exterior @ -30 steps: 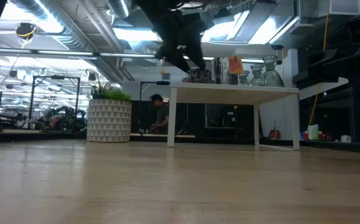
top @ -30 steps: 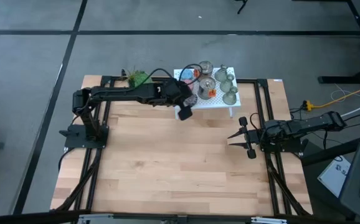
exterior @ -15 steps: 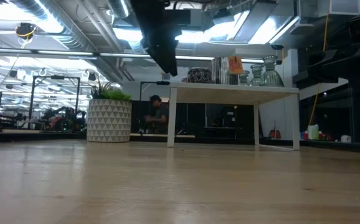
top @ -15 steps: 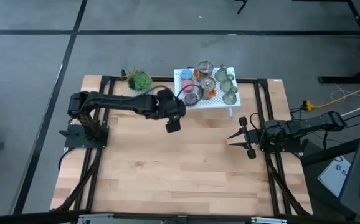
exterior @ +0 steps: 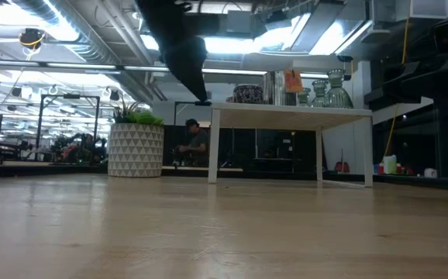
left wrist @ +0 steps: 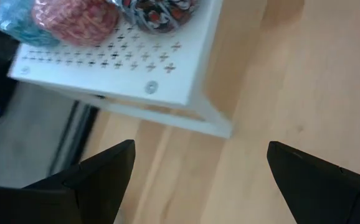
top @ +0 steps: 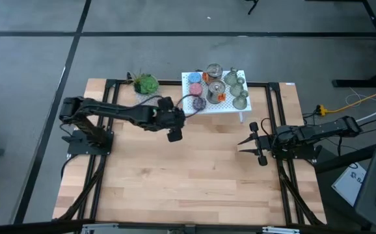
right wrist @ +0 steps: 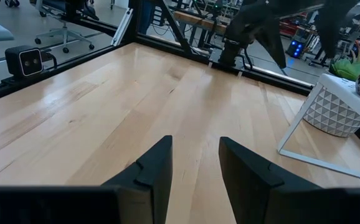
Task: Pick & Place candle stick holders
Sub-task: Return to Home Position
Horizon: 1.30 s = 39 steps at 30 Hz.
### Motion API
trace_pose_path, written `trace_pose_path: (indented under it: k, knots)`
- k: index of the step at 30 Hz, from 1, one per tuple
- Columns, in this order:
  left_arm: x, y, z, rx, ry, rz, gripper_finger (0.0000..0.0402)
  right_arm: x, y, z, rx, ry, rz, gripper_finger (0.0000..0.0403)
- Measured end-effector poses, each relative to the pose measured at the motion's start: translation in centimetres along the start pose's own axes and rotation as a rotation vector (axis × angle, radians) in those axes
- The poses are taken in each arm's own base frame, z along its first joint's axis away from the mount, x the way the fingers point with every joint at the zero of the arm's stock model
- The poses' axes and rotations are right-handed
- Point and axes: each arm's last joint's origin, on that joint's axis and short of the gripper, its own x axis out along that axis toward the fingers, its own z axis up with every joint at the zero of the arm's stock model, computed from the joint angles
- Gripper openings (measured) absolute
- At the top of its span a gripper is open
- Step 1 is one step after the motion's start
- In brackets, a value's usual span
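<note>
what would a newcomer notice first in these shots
The small white shelf at the table's far edge, crowded with candle stick holders and coloured candles. Then the left gripper, fingers open and empty, in the air off the shelf's corner; the right gripper waits at the right edge.

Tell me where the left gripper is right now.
In the high view the left gripper hangs open and empty over the wooden table, just off the white shelf's near-left corner, closest to the dark patterned candle.

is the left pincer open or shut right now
Open: in the left wrist view the left pincer shows its fingers wide apart, nothing held between them.
</note>
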Motion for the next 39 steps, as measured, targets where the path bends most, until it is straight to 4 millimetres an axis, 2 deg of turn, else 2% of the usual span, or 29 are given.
trace_pose_path:
  k: [7, 11, 15, 23, 39]
  knots:
    - [-1.3, 0.5, -3.4, -0.113, -0.292, -0.190, 0.0363, 0.0, 0.0, 0.0, 0.000, 0.001, 0.000, 0.0135]
    - [-2.2, 0.1, -5.1, -0.131, -0.482, -0.362, 0.0363, 0.0, 0.0, 0.0, 0.000, 0.001, 0.000, 0.0135]
    - [-2.5, -0.7, -7.2, -0.131, -0.596, -0.467, 0.0363, 0.0, 0.0, 0.0, 0.000, 0.001, 0.000, 0.0135]
    - [-1.9, -1.5, -10.6, -0.171, -0.694, -0.510, 0.0363, 0.0, 0.0, 0.0, 0.000, 0.001, 0.000, 0.0135]
    - [-2.1, 0.5, -18.1, -0.332, -0.959, -0.509, 0.0363, 0.0, 0.0, 0.0, 0.000, 0.001, 0.000, 0.0135]
